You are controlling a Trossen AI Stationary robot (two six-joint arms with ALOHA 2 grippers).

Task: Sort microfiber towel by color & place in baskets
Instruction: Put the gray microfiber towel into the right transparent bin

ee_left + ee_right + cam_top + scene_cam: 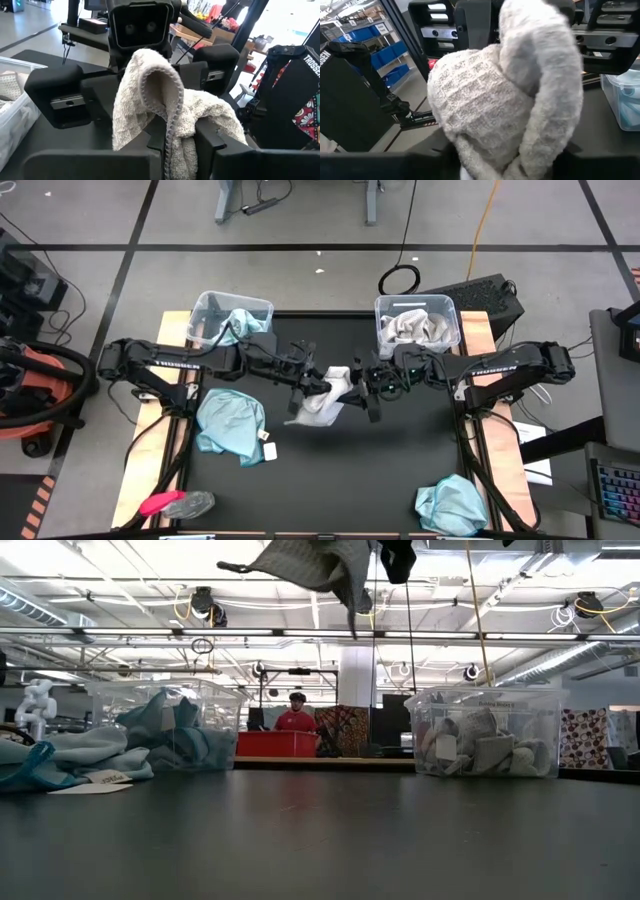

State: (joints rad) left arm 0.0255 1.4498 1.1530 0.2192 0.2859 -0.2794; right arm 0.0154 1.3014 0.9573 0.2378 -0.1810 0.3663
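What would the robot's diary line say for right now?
stage: handover above table | left gripper: pinching grey-white towel | right gripper: at same towel, grip unclear | right basket: grey towels | left basket: teal

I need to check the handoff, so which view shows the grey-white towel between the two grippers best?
The left wrist view: the grey-white towel drapes between both grippers. The high view shows it small at mid-table; the low view catches only its hanging underside; the right wrist view is filled by it.

Looks like an industrial robotics lab/workshop: open ceiling with pipes, cable trays and strip lights, grey tiled floor with taped lines, blue storage bins on shelving, a red crate, a keyboard beside the counter.
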